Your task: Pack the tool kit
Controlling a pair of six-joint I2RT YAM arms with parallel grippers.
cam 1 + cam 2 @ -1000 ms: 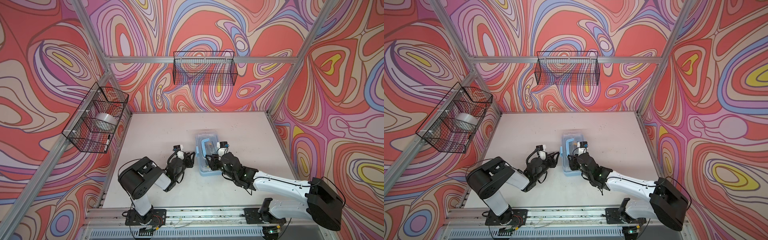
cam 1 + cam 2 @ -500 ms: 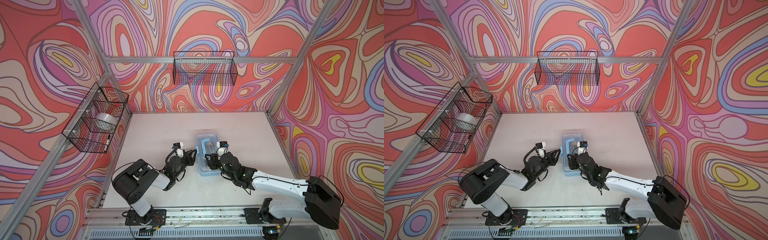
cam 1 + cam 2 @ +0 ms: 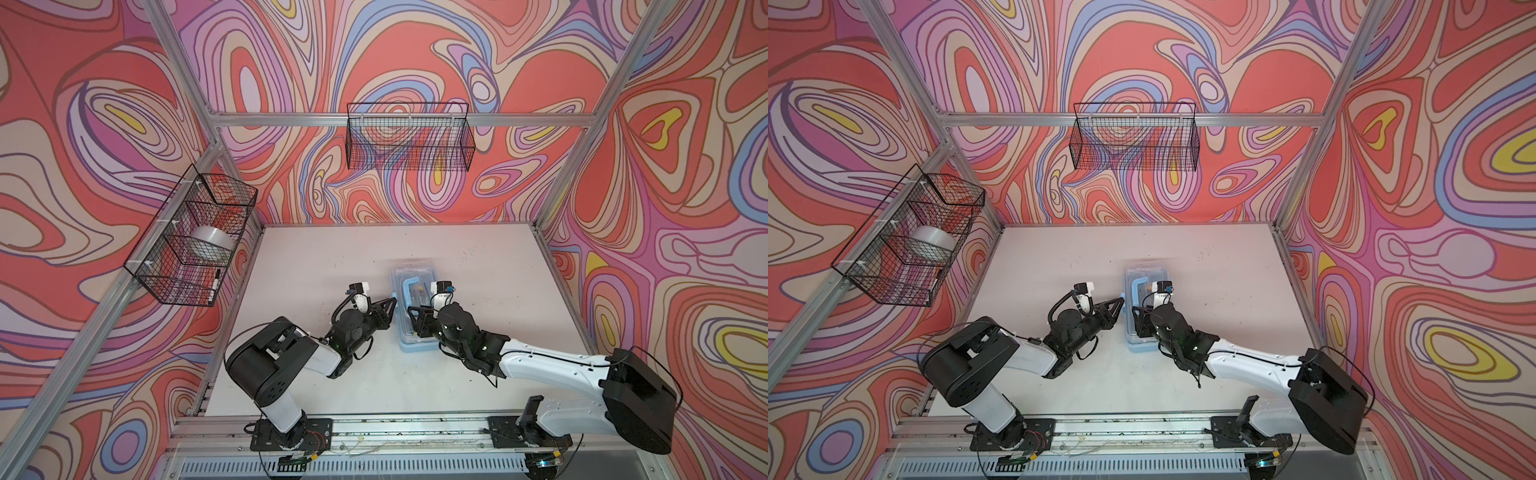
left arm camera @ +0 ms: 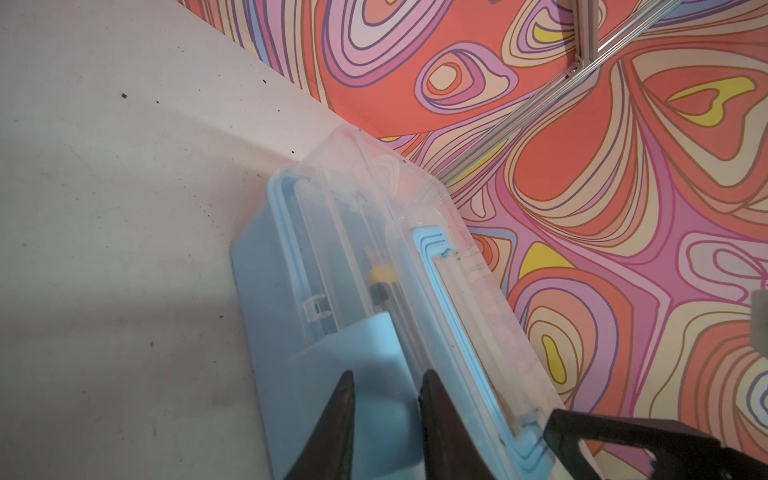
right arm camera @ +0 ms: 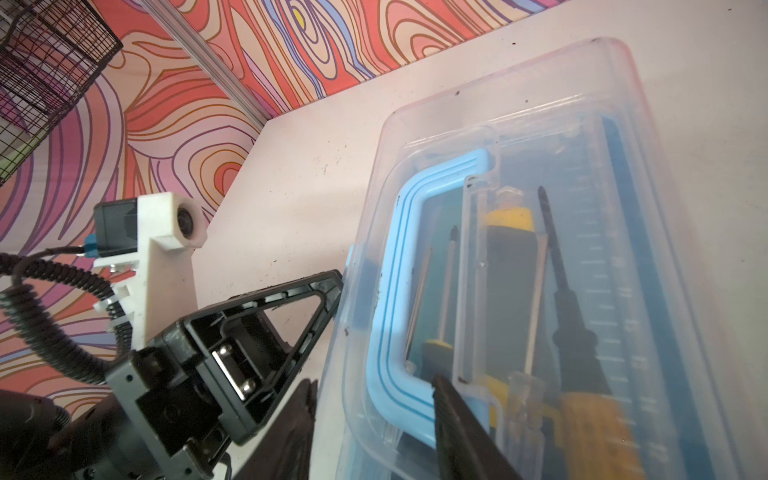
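We judge the tool kit (image 3: 415,286) light but slick; left end effector (image 4: 386,382) straddles its latch (image 4: 365,340), right end effector (image 5: 374,388) its handle (image 5: 399,266), grips unclear.

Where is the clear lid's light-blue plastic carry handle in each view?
In a top view: light-blue plastic carry handle just below centre.
In a top view: handle likewise.
Left wrist: handle alongside the left gripper.
Right wrist: handle mid-frame.
Shared landmark: left gripper, visible in all four.

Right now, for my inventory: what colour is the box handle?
Handle: light blue, clearest in right wrist view.
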